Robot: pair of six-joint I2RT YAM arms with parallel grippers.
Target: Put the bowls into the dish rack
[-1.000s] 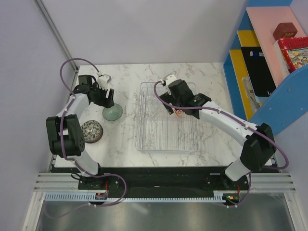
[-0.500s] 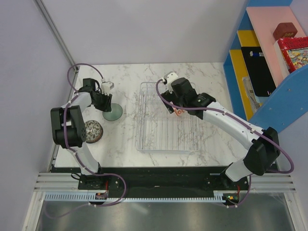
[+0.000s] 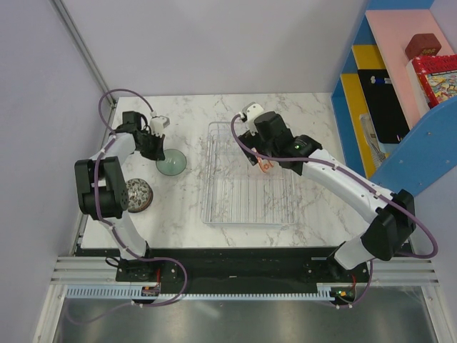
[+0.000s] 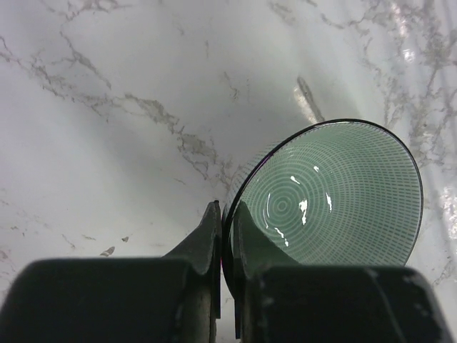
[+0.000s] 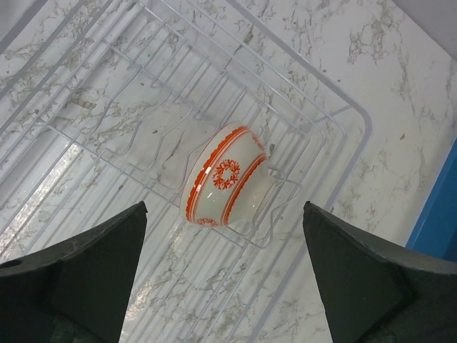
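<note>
Dropped the orange-and-white bowl (image 5: 225,179) on its side among the tines toward 1 o'clock in the dish rack (image 3: 243,204), leaving the right gripper (image 5: 225,246) spread wide and empty: one loaded. Clamped the left gripper (image 4: 223,236) tight on the green bowl (image 4: 328,193) at the rack's 9 o'clock and tipped it up, ready to carry. Found no legible writing.

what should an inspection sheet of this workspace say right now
surface: marble table, white with grey veins
job's things: orange bowl on its side in the rack; green bowl tilted, left of the rack; speckled bowl near the table's left edge
clutter: nothing seen
grippers: left gripper shut on green bowl's rim; right gripper open above orange bowl
cables: purple cables looped along both arms
surroundings: blue shelf at right, holding a red box
</note>
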